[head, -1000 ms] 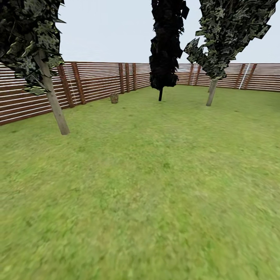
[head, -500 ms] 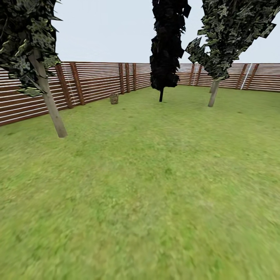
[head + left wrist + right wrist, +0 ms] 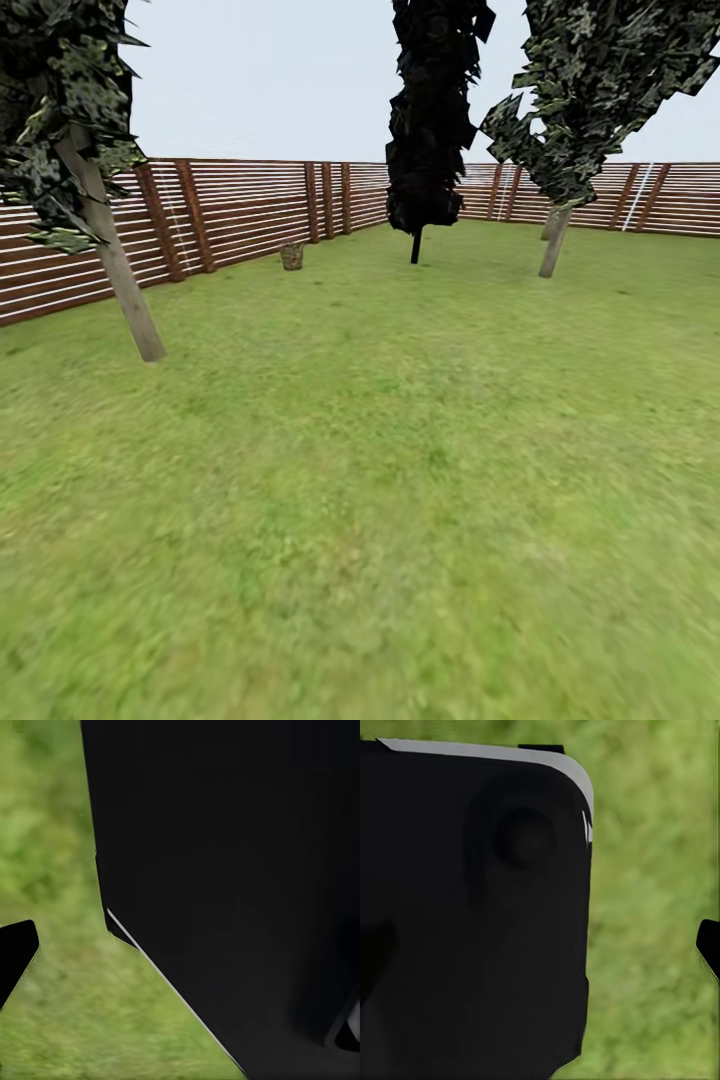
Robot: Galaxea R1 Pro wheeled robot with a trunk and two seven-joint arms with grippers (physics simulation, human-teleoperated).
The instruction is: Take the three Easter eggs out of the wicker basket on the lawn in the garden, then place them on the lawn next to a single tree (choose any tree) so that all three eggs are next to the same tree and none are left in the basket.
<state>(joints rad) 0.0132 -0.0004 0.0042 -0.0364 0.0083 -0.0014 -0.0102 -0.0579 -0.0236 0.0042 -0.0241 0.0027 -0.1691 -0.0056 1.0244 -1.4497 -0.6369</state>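
In the head view, the wicker basket [image 3: 292, 256] was seen far off on the lawn [image 3: 380, 480], standing close to the brown slatted fence [image 3: 230, 205], too small for any eggs inside it to be made out. A pale-trunked tree [image 3: 105, 250] was seen at the left, nearer than the basket, and a second one [image 3: 553, 240] at the right, farther back, with a narrow dark cypress-shaped tree [image 3: 430, 110] between them. A wide stretch of grass lay between the camera and the basket, so the task was judged to be at its approach stage: no egg was seen lying by either tree, and the whole of the picking and placing was judged to be left. In the left wrist view, a large black body of the robot [image 3: 225, 892] was seen over blurred grass, and a dark tip [image 3: 15, 949] was seen at the edge; whether the left jaws were apart or together could not be told. In the right wrist view, a black rounded housing [image 3: 472, 915] was seen against grass, and the state of the right jaws could likewise not be told.
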